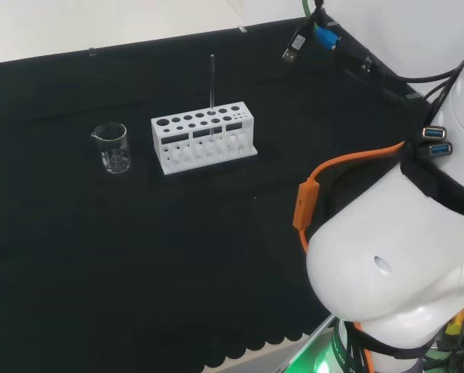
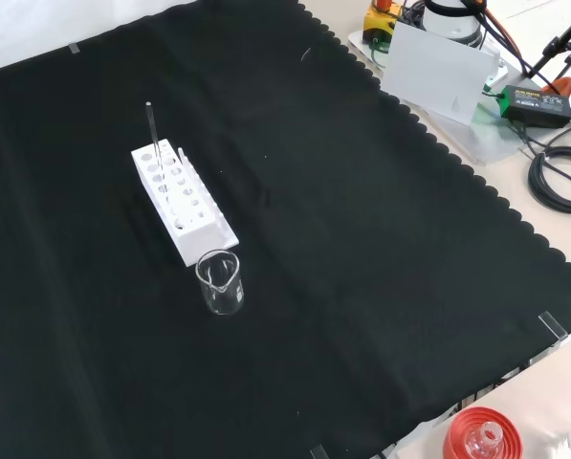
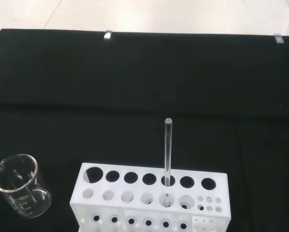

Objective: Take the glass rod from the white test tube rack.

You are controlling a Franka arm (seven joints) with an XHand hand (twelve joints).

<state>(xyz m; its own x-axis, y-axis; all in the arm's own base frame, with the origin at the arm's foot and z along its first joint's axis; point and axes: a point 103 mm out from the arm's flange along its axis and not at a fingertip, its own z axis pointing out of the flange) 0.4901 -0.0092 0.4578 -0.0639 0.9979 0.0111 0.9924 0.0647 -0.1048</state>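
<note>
The glass rod (image 1: 212, 78) stands upright in the white test tube rack (image 1: 204, 141), in one of the large holes of the back row, toward the rack's right end in the head view, with most of its length rising clear above the top plate. The hand's fingers cannot be made out in any of the pictures, so I cannot tell how far open it is or whether it has hold of anything. The rod looks untouched, so the step in hand is judged to be the approach.

To do it well, the hand should come in above the rack and pinch the rod on its free upper part, well clear of the top plate, then draw it straight up along its own axis until the lower end leaves the hole. Any sideways pull would likely lever the light rack over.

Around the rack, the black cloth of the worktop (image 1: 216, 256) lies open. A small glass beaker (image 1: 112, 148) stands just beside the rack's left end in the head view, well apart from the rod.
</note>
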